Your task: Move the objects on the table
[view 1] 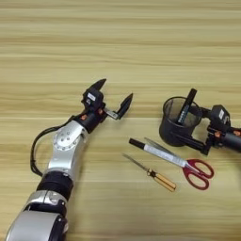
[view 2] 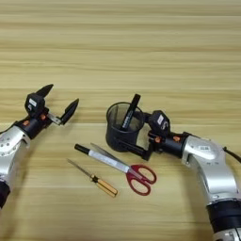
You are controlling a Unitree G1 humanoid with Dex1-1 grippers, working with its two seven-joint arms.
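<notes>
Right gripper (view 2: 141,134) is seen clamped on the black wire-mesh pen cup (view 2: 123,128), one finger at the rim on the cup's right side and the other along its lower wall. The cup is held upright on the wood-grain table (view 1: 117,42), near the middle, and a slim black marker (view 2: 130,111) is propped inside it, leaning up and to the right over the rim. Left gripper (view 1: 113,100) is held above bare tabletop, well apart from the cup, its two black fingers spread wide with nothing between them. Just in front of the cup, a white-bodied marker with one black end (view 1: 155,153) is laid flat, touching or crossed by the blades of red-handled scissors (view 1: 188,168). A screwdriver with a yellow handle (view 1: 153,174) is laid nearer the robot.
</notes>
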